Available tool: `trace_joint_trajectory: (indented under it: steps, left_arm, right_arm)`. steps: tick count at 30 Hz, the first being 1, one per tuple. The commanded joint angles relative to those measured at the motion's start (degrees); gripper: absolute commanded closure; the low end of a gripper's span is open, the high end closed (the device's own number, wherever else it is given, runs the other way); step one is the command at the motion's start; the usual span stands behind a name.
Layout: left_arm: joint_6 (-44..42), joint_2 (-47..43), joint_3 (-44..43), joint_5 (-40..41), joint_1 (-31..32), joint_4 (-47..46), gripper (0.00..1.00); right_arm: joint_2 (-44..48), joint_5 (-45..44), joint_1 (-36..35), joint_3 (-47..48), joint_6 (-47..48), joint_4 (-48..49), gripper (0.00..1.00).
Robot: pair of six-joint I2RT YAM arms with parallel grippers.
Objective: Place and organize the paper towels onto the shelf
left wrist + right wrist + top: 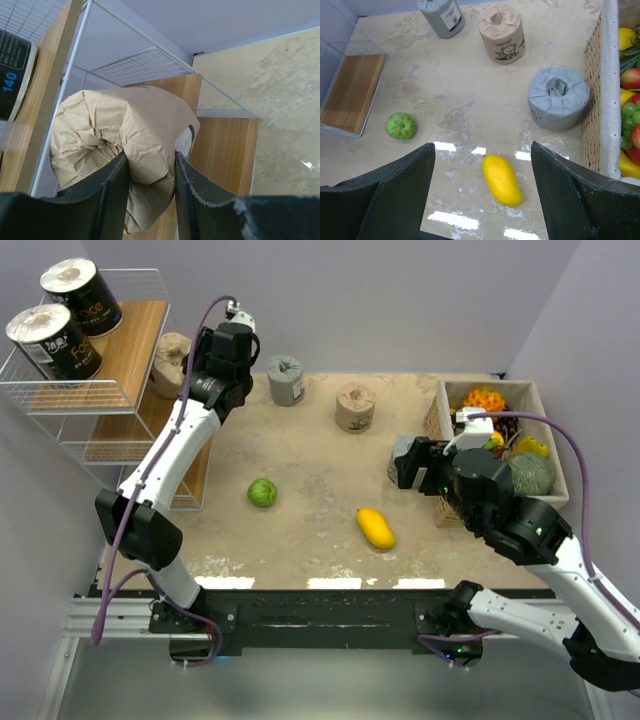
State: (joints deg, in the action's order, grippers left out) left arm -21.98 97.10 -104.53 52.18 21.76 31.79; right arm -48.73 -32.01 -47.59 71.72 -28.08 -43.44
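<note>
**Left arm has a tan roll right at the shelf**

So from where I'm standing, the left jaws are squeezed in narrow on a tan roll (115, 130). They're pinching its crinkled paper wrap between the two fingers (112, 192), and most of the roll bulges out past the tips. The roll is right at the open side of the shelf (140, 325), lower than the top board and next to the wire frame. Honestly can't tell if it's touching a board or just hanging in the grip. Two black rolls (80, 295) stand side by side on the top board.

The right jaws are spread wide with nothing in them, hovering over the surface (320, 455) close to the fruit box (440, 420). In the right wrist view, the yellow fruit (502, 180) lies on the surface under the gap. A grey roll (557, 97) stands upright just beside the box wall, out ahead of the jaws rather than between them. Farther back there's a second tan roll (502, 32) and another grey roll (442, 15), both upright and near each other. The green fruit (400, 125) sits off to the left, well apart from the rolls.
</note>
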Motion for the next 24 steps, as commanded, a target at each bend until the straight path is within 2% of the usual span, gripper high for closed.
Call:
trace_joint_trajectory:
  steps: [1, 5, 9, 12, 19, 24]
  left_arm:
    - [-4.9, -0.1, 1.7, 6.3, -1.4, -7.4, 0.58]
    - [-7.4, -0.2, 2.5, 8.3, -1.6, -9.8, 0.53]
    - [-9.7, -0.4, 3.2, 10.0, -1.6, -13.1, 0.39]
    - [-10.4, -0.7, 3.2, 10.2, -1.6, -14.3, 0.34]
    - [-9.1, -0.9, 3.2, 8.4, -0.6, -13.2, 0.33]
    - [-6.3, -1.6, 4.0, 5.4, -0.2, -10.4, 0.4]
  right_arm:
    - [0.0, -1.0, -0.1, 2.0, 0.5, -1.3, 0.19]
    - [0.0, -1.1, -0.1, 2.5, 0.4, -1.6, 0.19]
    - [-0.1, -1.1, -0.1, 3.1, 0.4, -2.1, 0.19]
    - [-0.2, -0.9, -0.1, 3.3, 0.1, -2.8, 0.19]
    - [-0.7, -0.4, -0.1, 3.9, -0.5, -2.7, 0.19]
    - [-2.5, 0.8, -0.1, 4.7, -0.4, -2.5, 0.19]
